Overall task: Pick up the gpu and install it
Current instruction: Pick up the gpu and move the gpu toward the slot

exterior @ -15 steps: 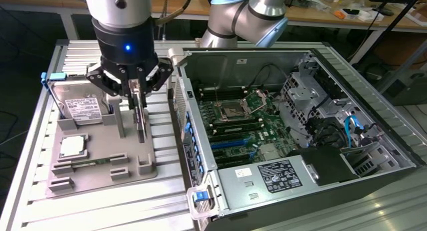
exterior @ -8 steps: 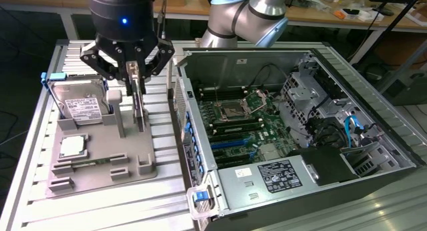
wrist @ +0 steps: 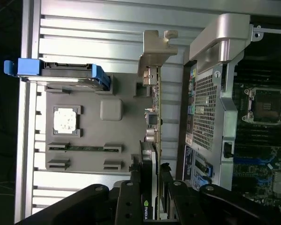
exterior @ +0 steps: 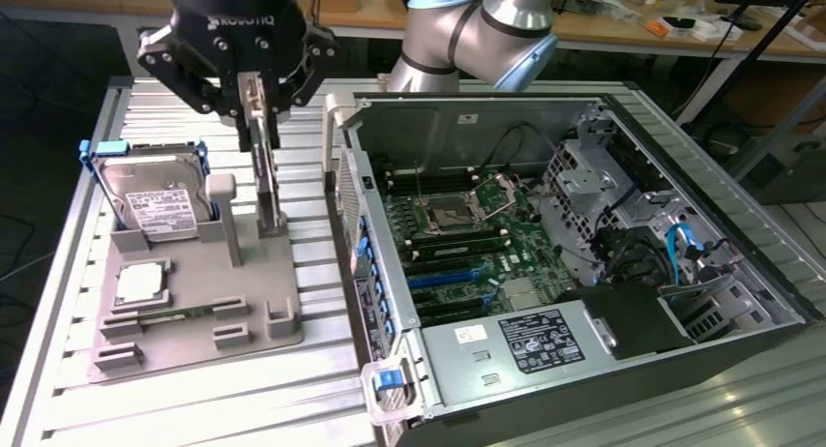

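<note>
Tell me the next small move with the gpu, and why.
Probably a short straight lift: the gripper looks clamped on the gpu near its top, while the card hangs upright with its lower end above the grey holder, beside the open computer case.

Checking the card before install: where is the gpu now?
The gpu hangs edge-on above the grey holder on the exterior view's left, between the hard drive and the open computer case, its top edge clamped by the end effector.
</note>
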Controlling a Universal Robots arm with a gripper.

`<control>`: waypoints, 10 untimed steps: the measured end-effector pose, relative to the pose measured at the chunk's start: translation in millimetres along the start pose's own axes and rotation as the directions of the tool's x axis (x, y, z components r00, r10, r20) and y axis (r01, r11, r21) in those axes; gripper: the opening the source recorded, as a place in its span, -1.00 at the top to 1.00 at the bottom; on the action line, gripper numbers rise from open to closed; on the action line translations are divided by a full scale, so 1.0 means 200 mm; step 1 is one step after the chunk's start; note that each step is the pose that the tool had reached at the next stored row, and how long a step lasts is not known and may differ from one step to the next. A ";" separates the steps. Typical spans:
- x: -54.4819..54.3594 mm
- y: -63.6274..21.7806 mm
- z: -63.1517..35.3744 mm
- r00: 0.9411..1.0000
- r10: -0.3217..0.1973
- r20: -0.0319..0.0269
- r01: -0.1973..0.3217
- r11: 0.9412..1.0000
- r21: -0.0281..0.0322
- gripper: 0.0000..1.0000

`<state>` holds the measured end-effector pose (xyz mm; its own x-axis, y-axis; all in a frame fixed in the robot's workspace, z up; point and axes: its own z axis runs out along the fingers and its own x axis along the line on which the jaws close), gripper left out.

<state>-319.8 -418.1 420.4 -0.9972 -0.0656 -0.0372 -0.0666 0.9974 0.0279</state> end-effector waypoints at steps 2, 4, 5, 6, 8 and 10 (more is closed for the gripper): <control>0.00 0.001 -0.046 1.000 0.000 0.000 0.000 1.000 0.000 0.45; 0.00 0.003 -0.087 1.000 0.000 0.000 0.000 1.000 0.000 0.45; 0.00 0.003 -0.103 1.000 0.000 -0.001 0.000 1.000 0.000 0.45; -0.01 0.002 -0.109 1.000 0.000 -0.001 0.000 1.000 0.000 0.45; -0.03 0.001 -0.116 1.000 0.000 -0.001 0.000 1.000 0.000 0.45; -0.05 0.000 -0.122 1.000 0.000 -0.002 0.000 1.000 0.000 0.45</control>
<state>-309.7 -418.1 445.1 -0.9972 -0.0655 -0.0351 -0.0665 0.9974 0.0279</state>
